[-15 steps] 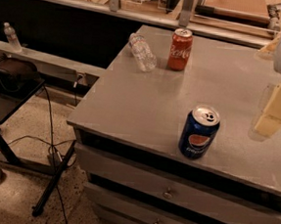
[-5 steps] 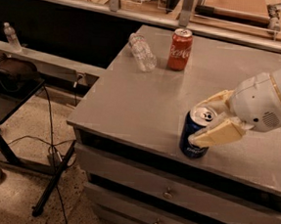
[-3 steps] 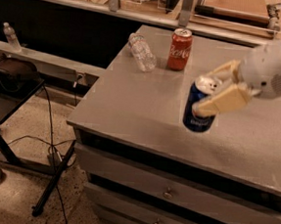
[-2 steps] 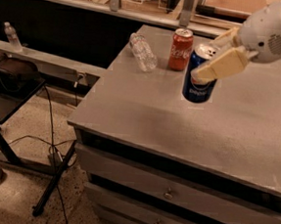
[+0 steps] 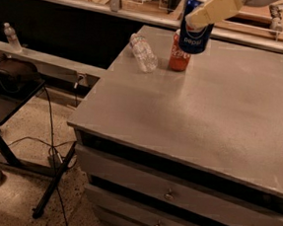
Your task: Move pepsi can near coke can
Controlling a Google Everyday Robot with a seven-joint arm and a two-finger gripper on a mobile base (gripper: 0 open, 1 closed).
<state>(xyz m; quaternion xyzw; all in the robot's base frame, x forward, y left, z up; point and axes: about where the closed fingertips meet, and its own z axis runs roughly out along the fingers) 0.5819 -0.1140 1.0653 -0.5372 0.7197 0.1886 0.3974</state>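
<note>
The claw [image 5: 197, 13] is pinching the pepsi can [image 5: 194, 39] and holding it lifted in front of the coke can [image 5: 178, 58], having carried it from well away. To my eye, only setting it on the bench [image 5: 205, 115] beside the coke can is remaining.

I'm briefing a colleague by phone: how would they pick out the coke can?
Go to the far end of the grey cabinet top. The coke can stands upright there, beside a clear plastic bottle lying on its side, partly behind the pepsi can that the tool holds lifted near the view's top edge. It is the only red can; the other is blue.
</note>
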